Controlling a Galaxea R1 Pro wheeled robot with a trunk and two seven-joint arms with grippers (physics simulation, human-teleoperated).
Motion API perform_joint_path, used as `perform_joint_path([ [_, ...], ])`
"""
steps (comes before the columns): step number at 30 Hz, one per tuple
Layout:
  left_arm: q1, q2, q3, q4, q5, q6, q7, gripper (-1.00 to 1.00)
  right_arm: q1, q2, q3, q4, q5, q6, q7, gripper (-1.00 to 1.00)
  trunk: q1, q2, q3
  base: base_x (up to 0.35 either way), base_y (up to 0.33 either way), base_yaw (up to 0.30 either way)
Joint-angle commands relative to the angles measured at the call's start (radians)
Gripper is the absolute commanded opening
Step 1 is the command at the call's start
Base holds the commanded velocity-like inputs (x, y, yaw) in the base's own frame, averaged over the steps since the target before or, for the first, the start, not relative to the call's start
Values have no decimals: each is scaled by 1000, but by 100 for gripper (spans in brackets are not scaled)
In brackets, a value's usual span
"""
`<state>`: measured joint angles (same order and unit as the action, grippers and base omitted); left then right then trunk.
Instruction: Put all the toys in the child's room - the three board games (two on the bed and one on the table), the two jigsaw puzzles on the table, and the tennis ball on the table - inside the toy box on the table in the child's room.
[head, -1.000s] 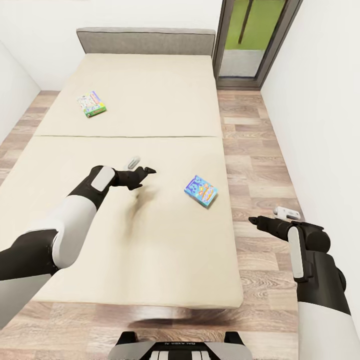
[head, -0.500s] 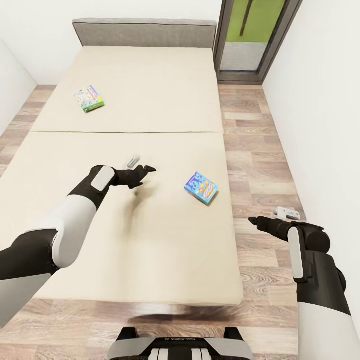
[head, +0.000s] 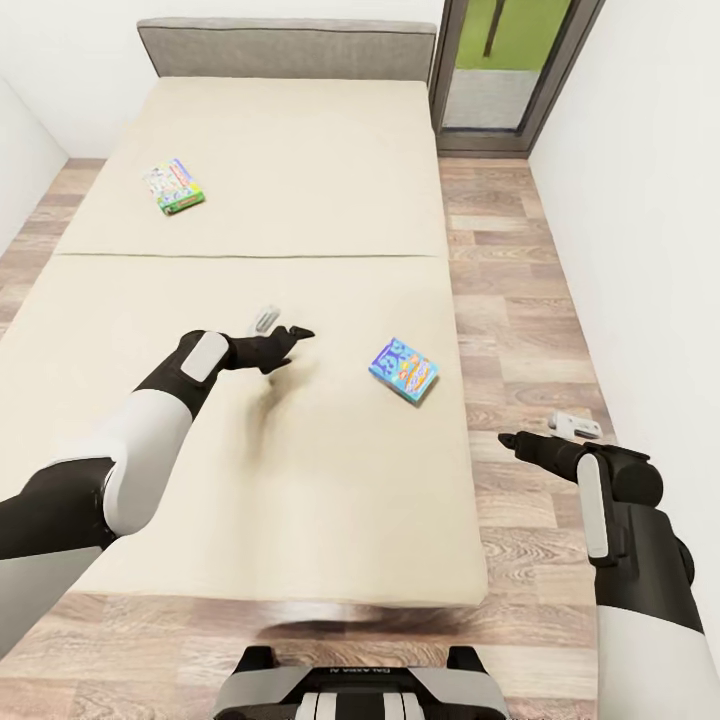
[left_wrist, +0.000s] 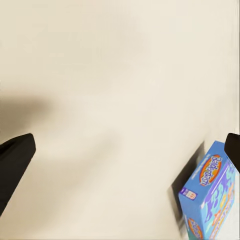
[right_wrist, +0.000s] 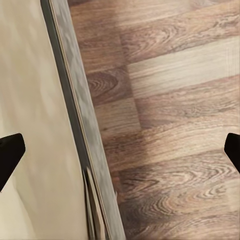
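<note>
Two board games lie on the bed (head: 250, 200), well apart from each other. Nearer the headboard (head: 285, 48), toward the bed's left side, rests the green game (head: 174, 186), flat and turned at a slant. Closer to the robot, near the bed's right edge, lies the blue game (head: 403, 368), also flat and askew; in the left wrist view it (left_wrist: 210, 195) sits at one corner, casting a thin shadow on the cream cover. Over the middle of the bed hangs the left pincer (head: 290, 338), held empty with its dark fingers spread wide; the blue game lies to its right, clear of it, and nothing sits between the fingertips seen at either edge of the left wrist view. A soft shadow falls on the cover just below that arm. Out past the bed's right edge, above the wood floor (head: 520, 300), hangs the right pincer (head: 507, 439), likewise empty with its fingers wide apart; its wrist view looks down on the bed's grey side rail (right_wrist: 80, 125) running between the cream cover and the planks. Beyond the bed, at the far right corner, stands a dark-framed glass door (head: 510, 60) with green behind it. White walls close the room on both sides.
</note>
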<state>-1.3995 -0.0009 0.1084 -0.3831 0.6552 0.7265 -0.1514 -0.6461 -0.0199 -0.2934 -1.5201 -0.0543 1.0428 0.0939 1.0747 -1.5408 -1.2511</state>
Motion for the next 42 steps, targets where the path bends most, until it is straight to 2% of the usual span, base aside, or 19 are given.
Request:
perform_joint_path([
  [1, 0, -1, 3, 1, -4, 6, -1, 100, -1, 0, -1, -1, -4, 4, 1, 100, 0, 0, -2, 0, 0, 0],
  [6, 0, -2, 3, 1, -4, 6, -36, 100, 2, 1, -1, -3, -4, 4, 1, 100, 0, 0, -10, 0, 0, 0],
  [22, -1, -5, 3, -1, 0, 7, -65, 100, 3, 2, -1, -4, -5, 4, 1, 100, 0, 0, -35, 0, 0, 0],
  [35, 1, -5, 2, -3, 2, 16, -111, 100, 3, 4, 0, -7, -4, 4, 1, 100, 0, 0, -40, 0, 0, -7],
  [42, 2, -5, 4, -3, 4, 21, -122, 100, 4, 5, 0, -7, -5, 4, 1, 100, 0, 0, -40, 0, 0, -141],
])
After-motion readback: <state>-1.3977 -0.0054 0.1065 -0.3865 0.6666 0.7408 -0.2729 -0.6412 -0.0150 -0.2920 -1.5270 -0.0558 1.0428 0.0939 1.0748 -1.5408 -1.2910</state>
